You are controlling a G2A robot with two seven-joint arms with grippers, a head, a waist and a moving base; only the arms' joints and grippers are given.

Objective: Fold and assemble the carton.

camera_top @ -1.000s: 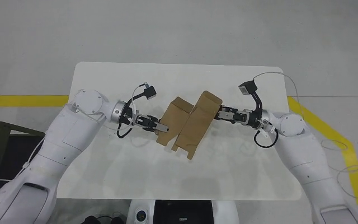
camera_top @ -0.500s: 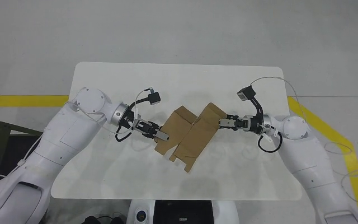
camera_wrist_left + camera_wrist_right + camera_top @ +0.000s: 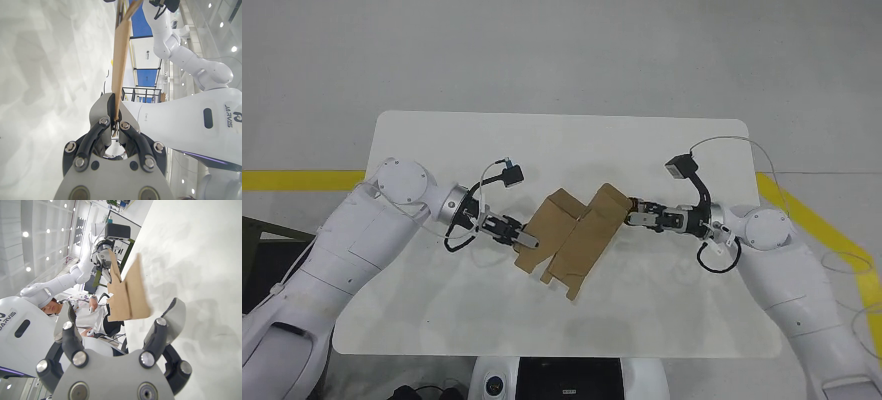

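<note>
The left claw (image 3: 115, 113) is clamped tight on the carton (image 3: 572, 240), pinching the thin edge of the brown cardboard. In the left wrist view the flattened sheet runs straight out from the claw, seen edge-on. The carton hangs over the middle of the white bench (image 3: 442, 140), between the two claws. Its flaps (image 3: 135, 279) are partly spread into a shallow V on the side facing the right claw (image 3: 121, 306). That claw stands wide open with nothing in its hold. The carton's near corner sits just in front of it, between the spread fingers (image 3: 175, 309), and I cannot tell whether a finger touches the cardboard.

Against a second ago, the carton has dropped toward the robot's side of the bench and slid a little to the left. The left claw carries it, has come nearer the robot too, and keeps its grip. The right claw was right up on the carton's far right corner then. Half a second ago it was still right up at the cardboard's right edge, and now it is still close in on that corner. Since half a second ago the carton has barely shifted, just a touch leftward.
</note>
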